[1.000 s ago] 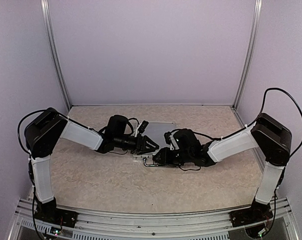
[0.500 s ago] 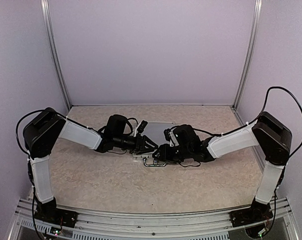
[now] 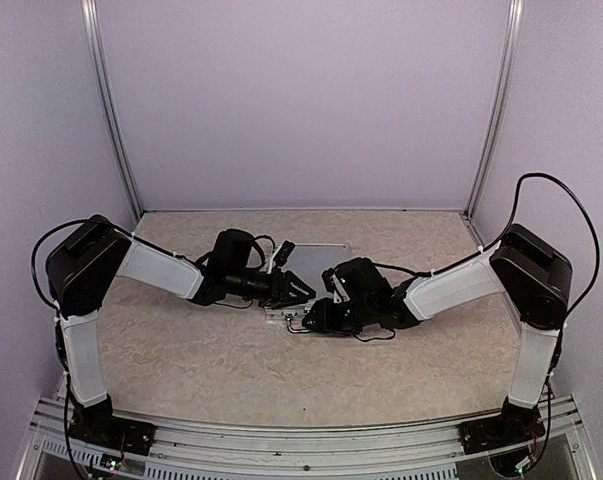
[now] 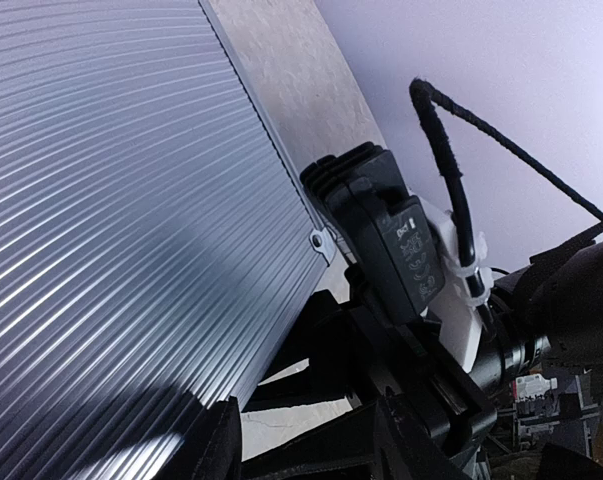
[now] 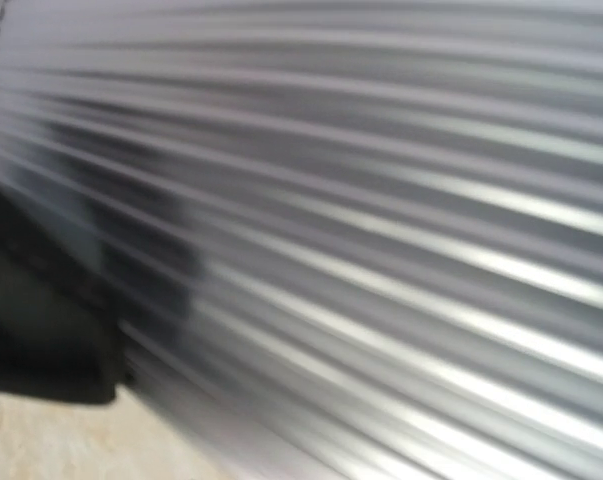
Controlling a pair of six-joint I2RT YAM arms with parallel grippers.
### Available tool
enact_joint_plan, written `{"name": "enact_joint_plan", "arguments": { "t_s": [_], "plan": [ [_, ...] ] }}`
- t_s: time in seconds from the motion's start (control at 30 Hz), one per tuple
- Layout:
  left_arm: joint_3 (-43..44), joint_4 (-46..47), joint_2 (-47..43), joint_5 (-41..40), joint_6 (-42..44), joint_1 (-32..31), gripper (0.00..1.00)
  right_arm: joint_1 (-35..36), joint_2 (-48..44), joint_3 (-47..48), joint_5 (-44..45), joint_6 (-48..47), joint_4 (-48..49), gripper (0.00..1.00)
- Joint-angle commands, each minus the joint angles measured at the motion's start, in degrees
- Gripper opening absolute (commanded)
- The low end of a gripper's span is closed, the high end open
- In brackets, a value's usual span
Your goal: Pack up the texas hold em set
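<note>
Though illegible, label (image 4: 413, 255) near case (image 4: 131, 250)

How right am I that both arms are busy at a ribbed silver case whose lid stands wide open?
Not quite. The left arm and right arm are at the ribbed silver case, but its lid is down, not open: the top external view shows it lying flat on the table, and the left wrist view shows only its ribbed outside.

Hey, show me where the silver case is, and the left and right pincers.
silver case (image 4: 131, 230): left wrist view, on its ribbed lid.
left pincer (image 3: 301, 291): top external view, between its fingertips.
right pincer (image 3: 311, 320): top external view, between its fingertips.
</note>
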Motion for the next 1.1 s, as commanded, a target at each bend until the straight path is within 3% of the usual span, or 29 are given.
{"name": "enact_joint_plan", "arguments": {
  "t_s": [0.0,0.4,1.07],
  "plan": [
    [-1.76,-5.53,-0.12,-1.93,0.9,0.43,0.45,0.83,0.38,1.21,2.93,0.82,-2.71,0.44],
    [-2.01,-5.35,-0.18,-1.93,0.97,0.36,0.45,1.14,1.09,-0.72,-1.06,2.81,4.75,0.45],
    [-2.2,-5.53,-0.64,-2.12,1.32,0.27,0.45,-0.31,-4.33,-6.79,-0.14,9.1,12.49,0.46]
  ]
}}
